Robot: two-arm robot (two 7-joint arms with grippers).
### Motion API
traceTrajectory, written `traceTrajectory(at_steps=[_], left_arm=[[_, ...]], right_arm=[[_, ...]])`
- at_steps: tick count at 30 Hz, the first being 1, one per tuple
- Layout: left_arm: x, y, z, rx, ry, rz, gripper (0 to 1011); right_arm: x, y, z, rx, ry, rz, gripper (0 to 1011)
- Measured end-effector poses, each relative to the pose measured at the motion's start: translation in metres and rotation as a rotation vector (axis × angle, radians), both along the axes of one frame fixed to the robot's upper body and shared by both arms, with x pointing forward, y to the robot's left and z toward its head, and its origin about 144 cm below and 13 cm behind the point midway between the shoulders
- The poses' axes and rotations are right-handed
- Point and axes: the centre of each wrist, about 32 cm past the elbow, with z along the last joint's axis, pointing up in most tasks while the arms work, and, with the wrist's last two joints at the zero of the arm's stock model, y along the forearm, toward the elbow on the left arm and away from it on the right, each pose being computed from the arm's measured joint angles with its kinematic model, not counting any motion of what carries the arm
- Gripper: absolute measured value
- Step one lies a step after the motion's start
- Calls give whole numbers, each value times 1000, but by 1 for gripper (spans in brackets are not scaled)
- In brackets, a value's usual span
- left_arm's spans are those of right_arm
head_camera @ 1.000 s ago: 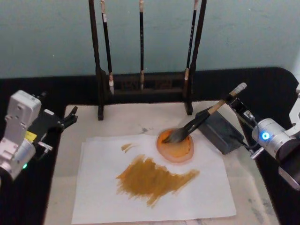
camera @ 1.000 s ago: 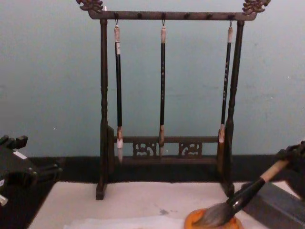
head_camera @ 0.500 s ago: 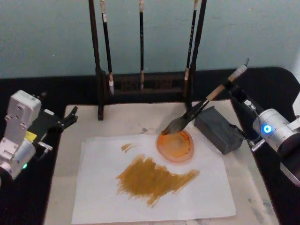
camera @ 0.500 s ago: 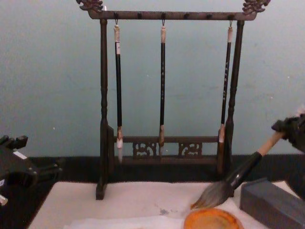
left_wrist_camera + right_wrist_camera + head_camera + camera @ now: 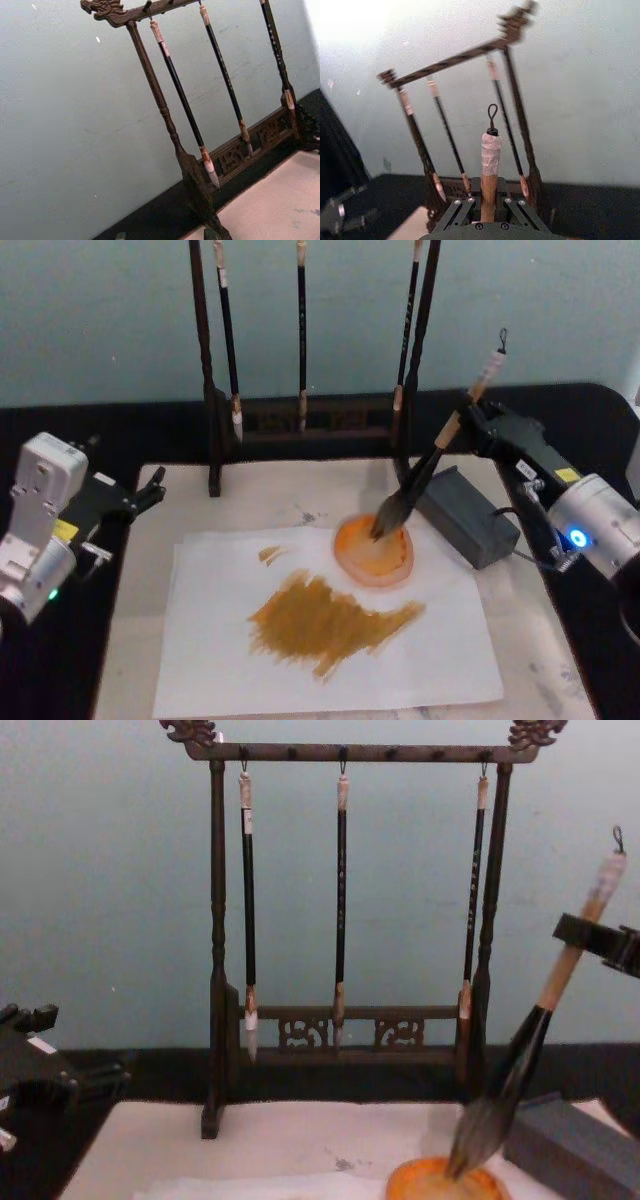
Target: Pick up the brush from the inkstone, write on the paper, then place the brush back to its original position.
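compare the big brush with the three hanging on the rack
The brush is thick, tan-handled and bushy; the rack brushes are thin and black. The brush leans, gripped by the right end effector, tip at the inkstone; the rack brushes hang straight, untouched. All point hairs down.

No writing can be read; the yellow sticker (image 5: pixel 65 530) on the left arm (image 5: pixel 40 490) and second sticker (image 5: pixel 563 475) on the right arm (image 5: pixel 605 530) are illegible.

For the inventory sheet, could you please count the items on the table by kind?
Thin black hanging brushes: 3
Thick tan-handled brush, held by the right tool: 1
Dark wooden brush rack: 1
Round orange dish: 1
Dark grey rectangular block: 1
White paper sheet: 1
Cream felt mat: 1
Total: 9
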Motion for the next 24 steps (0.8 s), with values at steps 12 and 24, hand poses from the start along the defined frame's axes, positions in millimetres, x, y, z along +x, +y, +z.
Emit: traceTrajectory(at_steps=[12,24], left_arm=[[0,0,0,0,0,0,1010],[0,0,0,0,0,0,1010]], right_arm=[[-31,-8,9,-277,-278,13,168],[-53,-11,8,-390,-345,49,168]])
